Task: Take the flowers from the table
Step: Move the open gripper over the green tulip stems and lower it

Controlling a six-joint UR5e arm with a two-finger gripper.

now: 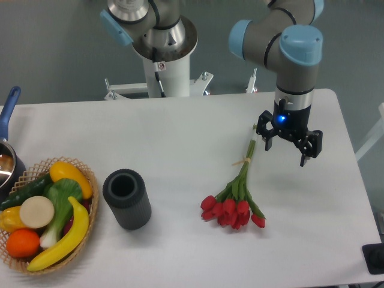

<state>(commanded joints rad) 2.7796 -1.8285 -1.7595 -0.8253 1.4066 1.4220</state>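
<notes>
Red flowers (234,207) lie flat on the table (180,138), stems pointing up toward the gripper (286,150), which hangs open just right of the stem ends, apparently because the thin stems suit its fingers.

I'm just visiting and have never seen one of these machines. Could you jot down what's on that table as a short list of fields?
flowers: red tulip bunch lying flat on the table, buds toward the camera, stems pointing away
claw: open, empty, hanging just right of the stem ends
vase: dark ribbed cylinder, upright, left of the flowers, nothing in it
basket: wicker, far left, holding toy fruit and vegetables
pan: blue-handled, at the left edge, partly cut off
</notes>
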